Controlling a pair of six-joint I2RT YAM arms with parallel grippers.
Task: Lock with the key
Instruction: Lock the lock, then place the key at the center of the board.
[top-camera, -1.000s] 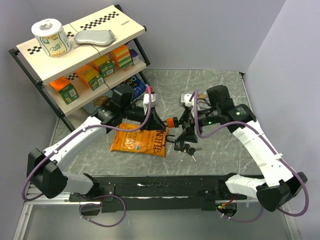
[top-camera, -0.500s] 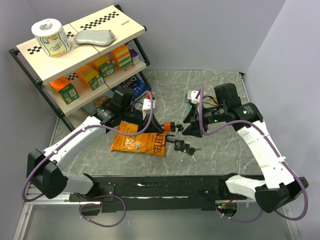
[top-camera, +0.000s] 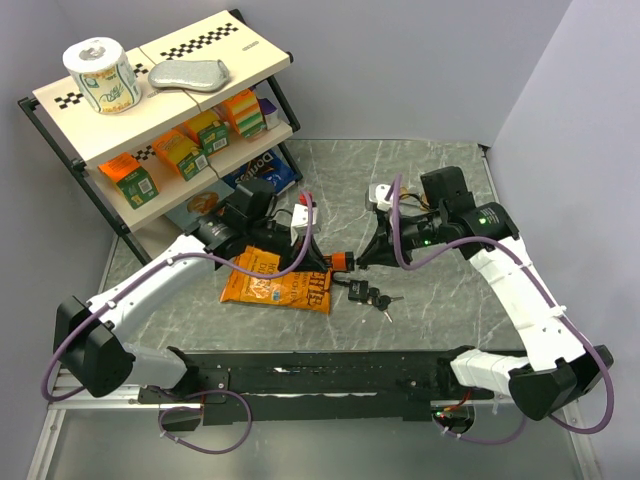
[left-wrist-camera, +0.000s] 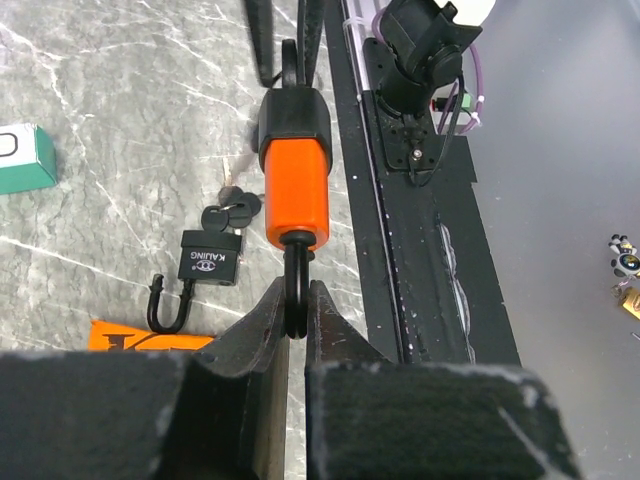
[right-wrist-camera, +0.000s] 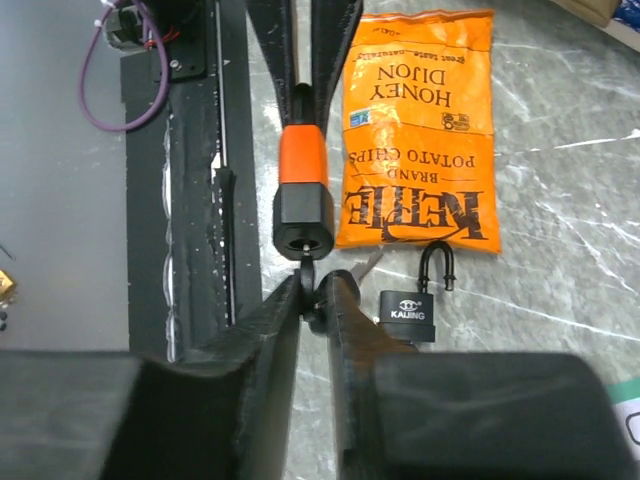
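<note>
An orange padlock hangs in the air between my two grippers above the marble table. My left gripper is shut on its black shackle, with the orange body pointing away from it. From the other side my right gripper is shut on a black-headed key. The key's blade enters the keyhole in the padlock's black end. In the top view the right gripper meets the left gripper at the lock.
A black padlock with an open shackle lies on the table just below, with a bunch of keys beside it. An orange chips bag lies left of them. A shelf rack with boxes stands at the back left.
My right gripper was open near the lock; it has swung in line with the lock's end and shut on the key. The left gripper stayed shut on the shackle and shifted the lock slightly.
</note>
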